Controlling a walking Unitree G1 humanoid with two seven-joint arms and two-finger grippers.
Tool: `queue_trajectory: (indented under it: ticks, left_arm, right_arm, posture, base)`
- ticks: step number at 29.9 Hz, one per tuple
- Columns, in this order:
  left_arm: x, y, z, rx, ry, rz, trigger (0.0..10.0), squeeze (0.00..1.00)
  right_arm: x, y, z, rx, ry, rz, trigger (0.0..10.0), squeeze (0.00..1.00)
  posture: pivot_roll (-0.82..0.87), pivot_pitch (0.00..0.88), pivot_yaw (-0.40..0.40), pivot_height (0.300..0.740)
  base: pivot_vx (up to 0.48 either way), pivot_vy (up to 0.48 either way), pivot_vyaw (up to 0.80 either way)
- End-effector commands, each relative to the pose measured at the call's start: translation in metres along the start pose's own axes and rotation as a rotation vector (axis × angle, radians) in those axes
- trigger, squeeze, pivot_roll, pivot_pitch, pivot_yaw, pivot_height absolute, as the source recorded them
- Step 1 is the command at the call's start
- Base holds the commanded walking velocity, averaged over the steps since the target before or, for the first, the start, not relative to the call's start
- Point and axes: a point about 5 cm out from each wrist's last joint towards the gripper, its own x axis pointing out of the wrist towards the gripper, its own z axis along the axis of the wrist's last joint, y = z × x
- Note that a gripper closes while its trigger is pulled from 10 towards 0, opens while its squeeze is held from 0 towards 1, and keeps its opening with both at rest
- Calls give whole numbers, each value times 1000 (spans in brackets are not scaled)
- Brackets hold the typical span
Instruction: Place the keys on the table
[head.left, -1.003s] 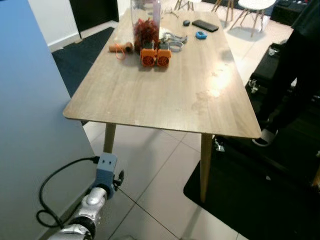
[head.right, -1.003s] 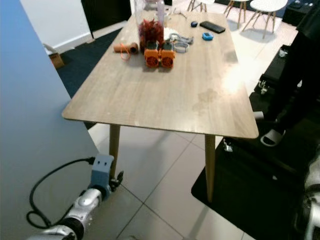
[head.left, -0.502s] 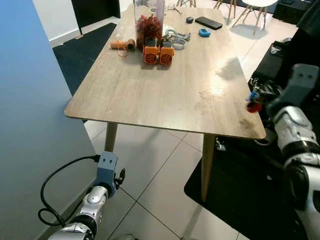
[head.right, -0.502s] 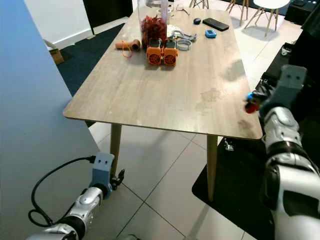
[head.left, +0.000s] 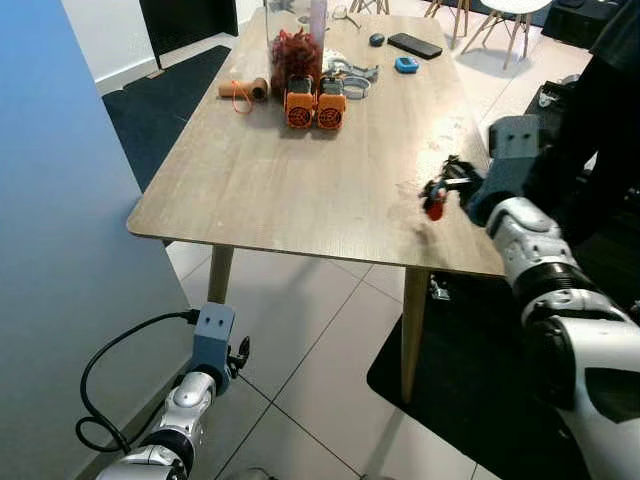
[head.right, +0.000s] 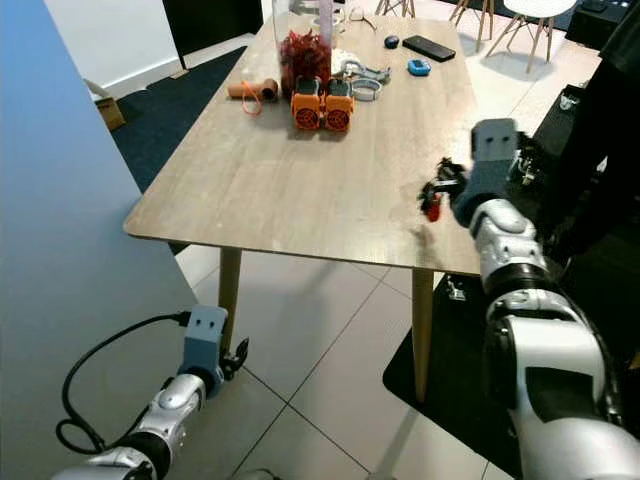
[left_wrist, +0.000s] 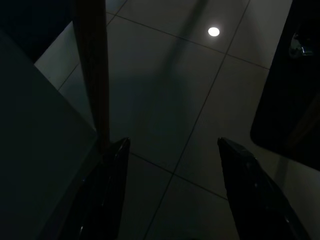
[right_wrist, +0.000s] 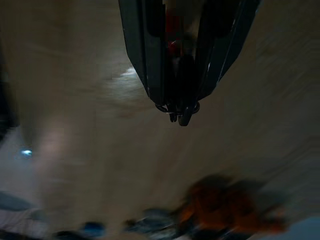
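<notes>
The right claw is closed on the keys, which are held above the tabletop near its right edge, toward the near right corner, with a red tag hanging below the fingers. For the step to be done well, the keys should be carried a little further inward from that edge and lowered until they rest on the wood before the fingers are parted (a release from height could send them sliding off the side). The bare stretch just under the claw is judged a safe spot.

Toward the far end, two orange objects are counted side by side, one jar with red contents behind them, one dark phone and one small blue item. The left claw hangs open low over the tiled floor, beside a table leg.
</notes>
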Motion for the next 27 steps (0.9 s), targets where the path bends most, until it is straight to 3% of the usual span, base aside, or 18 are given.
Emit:
queue_trajectory:
  ticks: [1, 6, 20, 21, 22, 23, 24, 25, 26, 27]
  left_arm:
    - [-1, -2, -3, -6, 8, -4, 10000, 0]
    - [0, -2, -1, -3, 6, -9, 10000, 0]
    - [0, -3, -1, 0, 5, -13, 10000, 0]
    - [0, -3, -1, 0, 5, -13, 10000, 0]
    - [0, -3, -1, 0, 5, -13, 10000, 0]
    - [0, -3, -1, 1, 6, -13, 10000, 0]
    - [0, -3, -1, 1, 6, -13, 10000, 0]
    - [0, -3, -1, 1, 6, -13, 10000, 0]
    - [0, -3, 0, 1, 5, -13, 10000, 0]
    - [0, -3, 0, 2, 5, -13, 10000, 0]
  right_arm:
    - [0, 3, 1, -33, -3, 37, 10000, 0]
    - [2, 15, -5, -66, 9, 97, 10000, 0]
    - [1, 18, -10, -79, 30, 144, 10000, 0]
    - [0, 18, -10, -77, 30, 147, 10000, 55]
    - [0, 17, -10, -75, 31, 147, 10000, 369]
    - [0, 17, -10, -74, 32, 146, 10000, 369]
    - [0, 17, -10, -71, 32, 143, 10000, 827]
    - [0, 17, -10, -71, 32, 143, 10000, 827]
    - [0, 16, -10, -71, 31, 139, 10000, 1000]
    - [0, 15, -9, -71, 31, 137, 10000, 1000]
  posture:
    - [13, 53, -3, 740]
    - [12, 51, 2, 740]
    - [11, 41, 4, 740]
    - [11, 41, 4, 740]
    - [11, 40, 4, 740]
    - [11, 40, 4, 740]
    - [11, 40, 4, 740]
    - [11, 40, 4, 740]
    - [12, 43, 4, 740]
    - [12, 43, 4, 740]
  base:
    - [0, 0, 0]
    - [0, 0, 0]
    - [0, 0, 0]
    - [0, 0, 0]
    - [0, 0, 0]
    - [0, 0, 0]
    - [0, 0, 0]
    - [0, 0, 0]
    - [0, 0, 0]
    - [0, 0, 0]
